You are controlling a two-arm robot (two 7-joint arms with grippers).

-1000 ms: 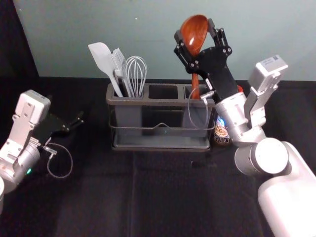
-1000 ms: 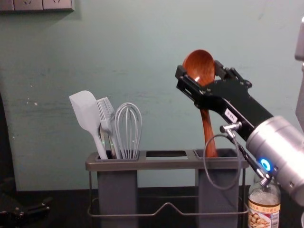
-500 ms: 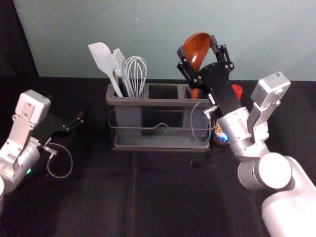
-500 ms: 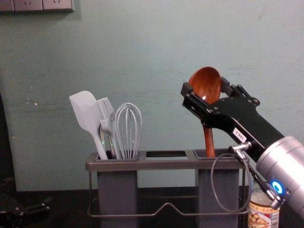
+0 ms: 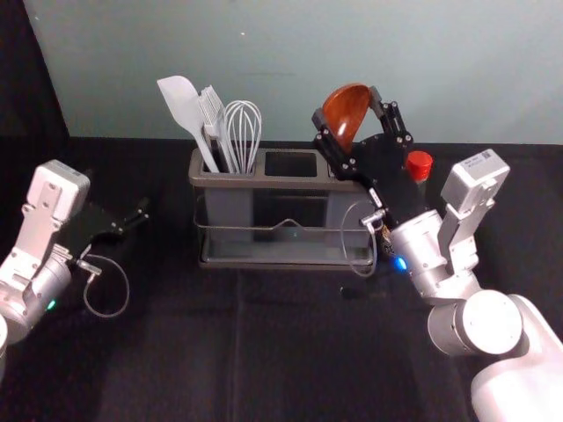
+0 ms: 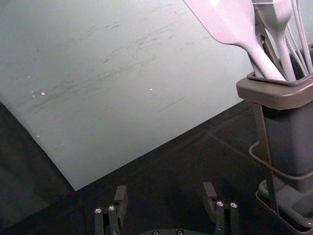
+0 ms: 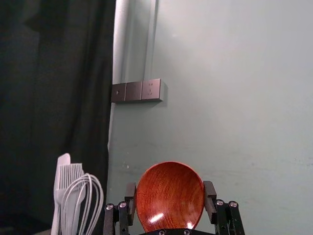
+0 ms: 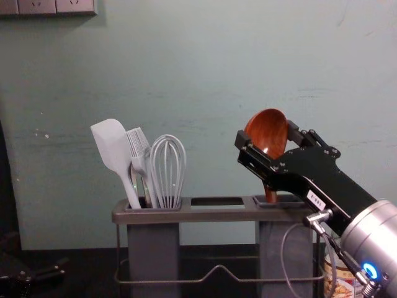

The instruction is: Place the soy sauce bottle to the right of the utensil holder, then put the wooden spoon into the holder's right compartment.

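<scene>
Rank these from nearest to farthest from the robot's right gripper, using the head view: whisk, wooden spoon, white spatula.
1. Wooden spoon, held in the right gripper.
2. Whisk, in the left compartment of the holder.
3. White spatula, same compartment, leaning left.

Glossy red-brown wooden spoon [image 8: 267, 131], grey holder [image 8: 211, 214]

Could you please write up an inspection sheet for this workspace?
Surface: black cloth, creased.
Job's things: spoon bowl up, handle entering the holder's right compartment; bottle right of the holder.
Clutter: small dark item on the cloth, unclear what.
Grippers: right gripper closed on the spoon's bowl; left gripper open, left of the holder.
Cables: right cable loops before the holder; left cable loops over the cloth.
Surroundings: wall, sockets.
</scene>
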